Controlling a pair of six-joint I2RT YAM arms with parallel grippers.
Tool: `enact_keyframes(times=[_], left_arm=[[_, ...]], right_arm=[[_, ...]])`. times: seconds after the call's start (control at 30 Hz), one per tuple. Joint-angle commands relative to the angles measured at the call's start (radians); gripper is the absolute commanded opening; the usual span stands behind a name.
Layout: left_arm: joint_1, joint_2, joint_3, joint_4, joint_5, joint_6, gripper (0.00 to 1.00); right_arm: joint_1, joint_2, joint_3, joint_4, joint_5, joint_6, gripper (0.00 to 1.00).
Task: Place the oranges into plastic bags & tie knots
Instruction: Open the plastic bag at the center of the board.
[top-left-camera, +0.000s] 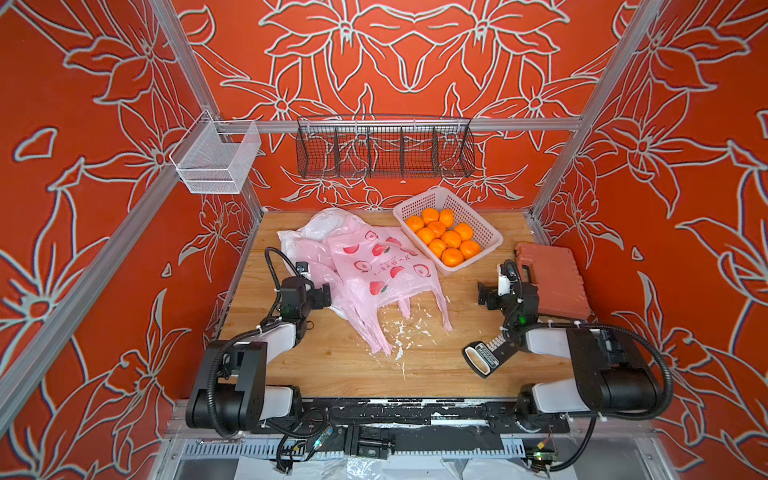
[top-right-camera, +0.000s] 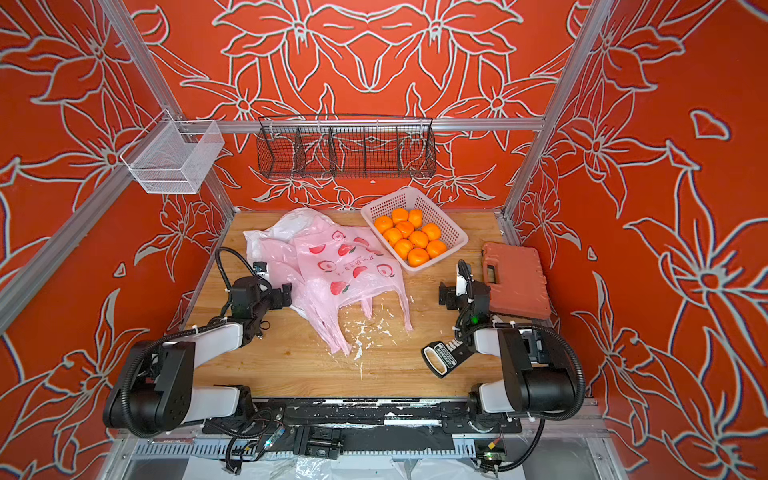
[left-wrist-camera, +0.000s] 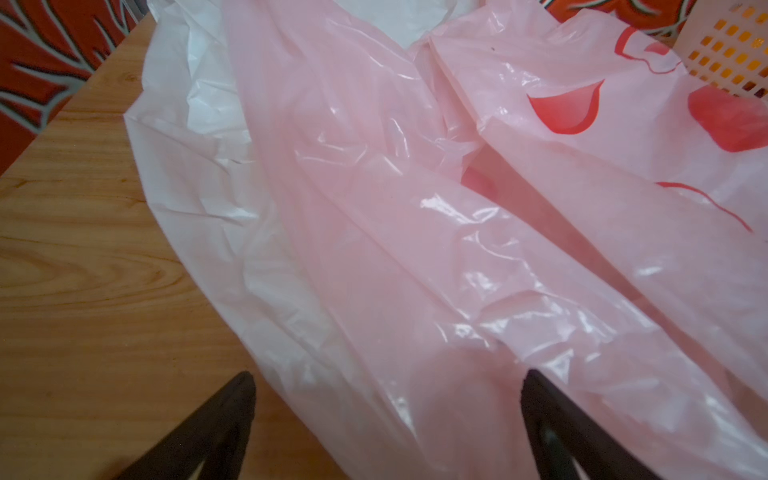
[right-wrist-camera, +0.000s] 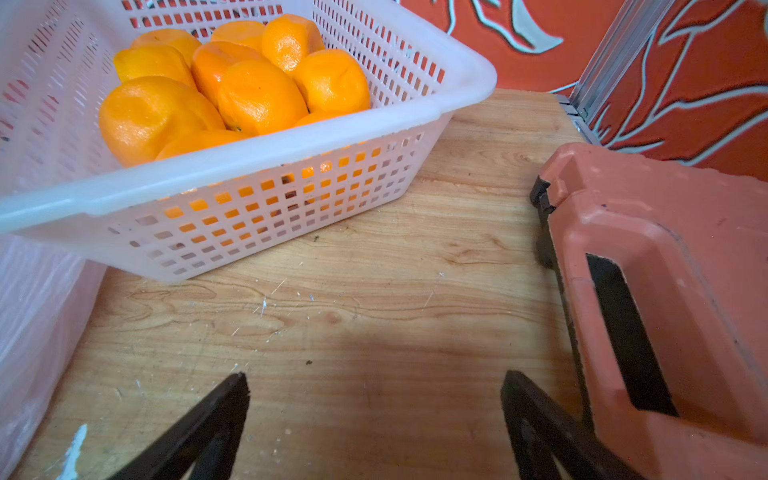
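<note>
Your left fingers (left-wrist-camera: 226, 419) stand apart at the crinkly pink and white plastic bags (top-left-camera: 374, 266) on the wooden table (top-left-camera: 332, 361); your right fingers (right-wrist-camera: 216, 419) gape too (both empty), facing glossy oranges (top-left-camera: 448, 239) in the pale perforated basket (top-left-camera: 476, 224).

Oranges (top-right-camera: 411, 239) are seen heaped in a basket (top-right-camera: 448, 221) at the rear of the table (top-right-camera: 291, 365); bags (top-right-camera: 349, 274) are laid flat, overlapped, just beside it.

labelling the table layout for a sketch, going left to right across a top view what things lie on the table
bags → basket of oranges → case
</note>
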Motion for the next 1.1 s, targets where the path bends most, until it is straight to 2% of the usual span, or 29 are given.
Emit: enact_keyframes(times=[0.0,0.53,0.63,0.77,0.87,0.93,1.0,1.07], left_arm=[[0.003,0.005,0.015,-0.002,-0.003,-0.002,0.97],[0.003,-0.001,0.016,-0.005,0.001,-0.002,0.97],[-0.011,-0.051,0.063,-0.115,0.011,0.017,0.97],[-0.053,-0.161,0.101,-0.265,-0.101,-0.002,0.97],[-0.060,-0.242,0.140,-0.397,-0.221,-0.087,0.97],[-0.060,-0.269,0.201,-0.531,-0.335,-0.202,0.97],[-0.058,-0.269,0.278,-0.700,-0.480,-0.376,0.97],[-0.050,-0.247,0.376,-0.971,-0.610,-0.624,0.97]], right_arm=[[-0.003,-0.011,0.018,0.001,-0.005,-0.007,0.98],[-0.004,-0.015,0.013,0.008,-0.010,-0.007,0.98],[-0.002,-0.067,-0.010,0.014,-0.025,-0.016,0.98],[-0.002,-0.225,0.013,-0.167,-0.008,0.001,0.98],[-0.003,-0.336,0.046,-0.311,0.043,0.056,0.98],[-0.002,-0.400,0.091,-0.434,0.101,0.132,0.98],[-0.003,-0.437,0.137,-0.547,0.131,0.212,0.98],[-0.002,-0.455,0.191,-0.684,0.195,0.331,0.98]])
